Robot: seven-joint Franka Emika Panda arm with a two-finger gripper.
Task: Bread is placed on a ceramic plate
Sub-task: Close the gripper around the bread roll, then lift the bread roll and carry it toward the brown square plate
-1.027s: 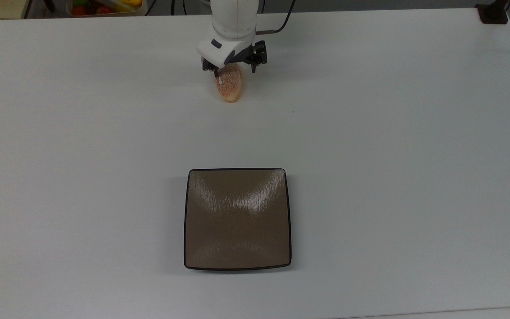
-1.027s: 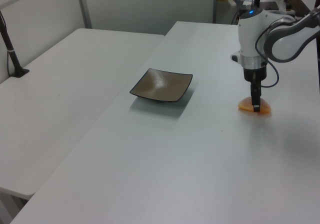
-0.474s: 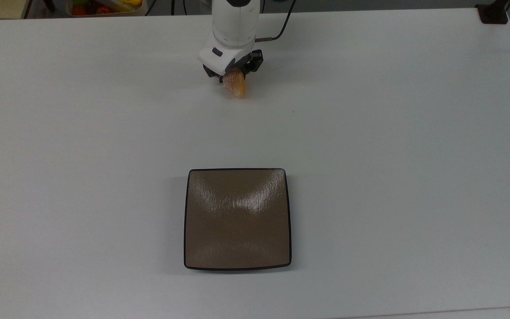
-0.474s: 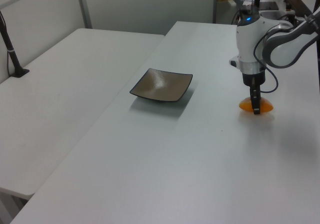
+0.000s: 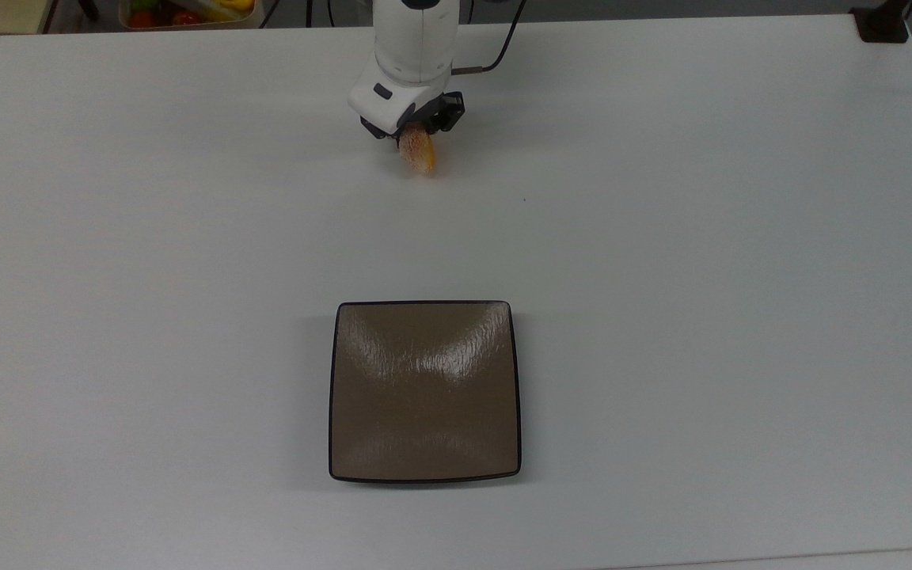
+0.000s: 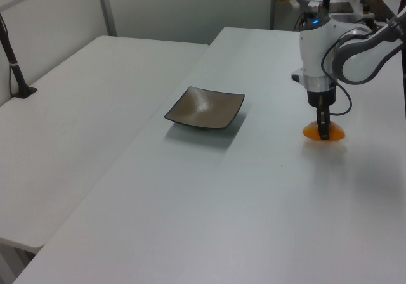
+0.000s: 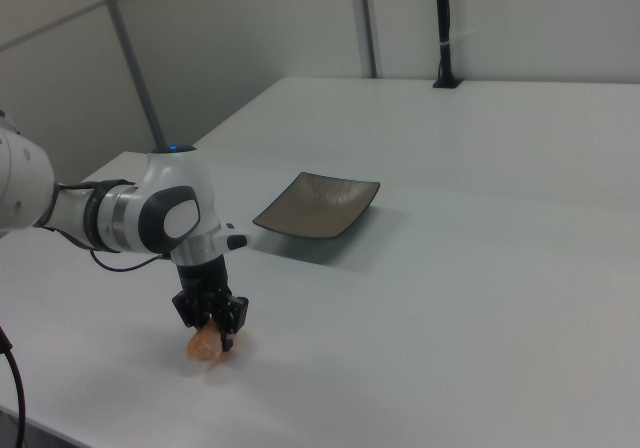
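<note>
Orange-pink bread [image 5: 417,153] sits pinched within the hand [image 5: 412,131].

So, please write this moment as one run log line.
phase: grasp | gripper: shut on bread | ceramic plate: empty | bread: apart from plate

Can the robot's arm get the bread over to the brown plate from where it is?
Probably yes. The gripper has its jaws shut on the bread, and only bare white table lies between it and the ceramic plate, which holds nothing.
</note>
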